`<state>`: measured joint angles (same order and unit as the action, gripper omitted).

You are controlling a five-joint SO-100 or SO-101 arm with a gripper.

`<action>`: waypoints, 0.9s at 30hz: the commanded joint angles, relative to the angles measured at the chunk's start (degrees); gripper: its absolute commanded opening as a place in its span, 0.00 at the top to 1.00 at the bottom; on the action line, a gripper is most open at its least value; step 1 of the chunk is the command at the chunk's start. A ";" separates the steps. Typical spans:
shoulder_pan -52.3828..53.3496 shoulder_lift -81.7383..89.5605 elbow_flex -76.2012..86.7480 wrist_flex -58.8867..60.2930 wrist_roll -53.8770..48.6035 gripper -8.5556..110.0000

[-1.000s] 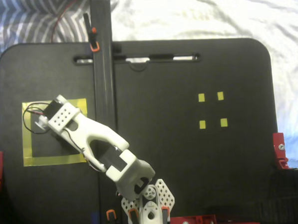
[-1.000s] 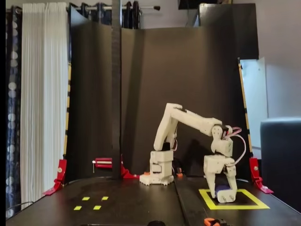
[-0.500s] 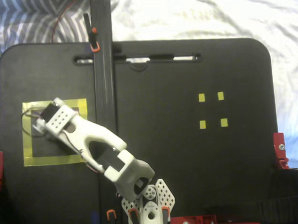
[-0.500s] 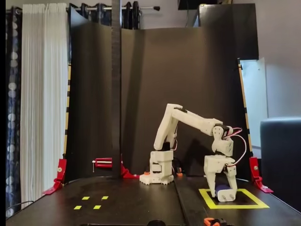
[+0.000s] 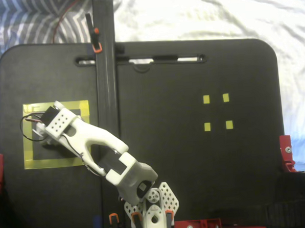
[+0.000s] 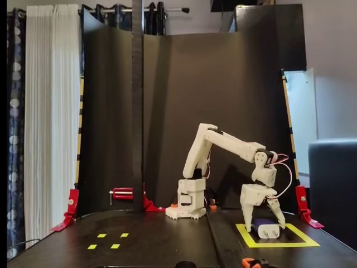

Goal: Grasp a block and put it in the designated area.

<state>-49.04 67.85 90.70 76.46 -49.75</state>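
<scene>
Block (image 6: 265, 229) lies inside yellow square (image 6: 301, 244), gripper (image 6: 262, 220) spread astride it (contact unclear).

Small dark navy-blue boxy block (image 6: 265, 228): hidden under white arm's wrist in fixed view from above, near bench's left edge; seen only in fixed view from front. Silvery prongs small but visible. Whether white two-finger gripper (image 6: 262, 220) touches block unclear. Yellow tape square outline (image 5: 29, 146): top right part covered by wrist from above. Arm base (image 5: 150, 216) cut off by bottom picture edge.
</scene>
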 commanded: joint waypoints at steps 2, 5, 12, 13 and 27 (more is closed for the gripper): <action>0.97 3.52 -4.57 4.83 -0.26 0.57; 2.11 6.94 -9.32 11.34 -0.26 0.57; 3.60 14.77 -15.73 21.18 -0.35 0.58; 3.60 15.47 -15.82 21.80 -0.35 0.58; 3.96 16.08 -15.82 21.71 0.00 0.93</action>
<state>-45.35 81.30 76.73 98.35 -49.75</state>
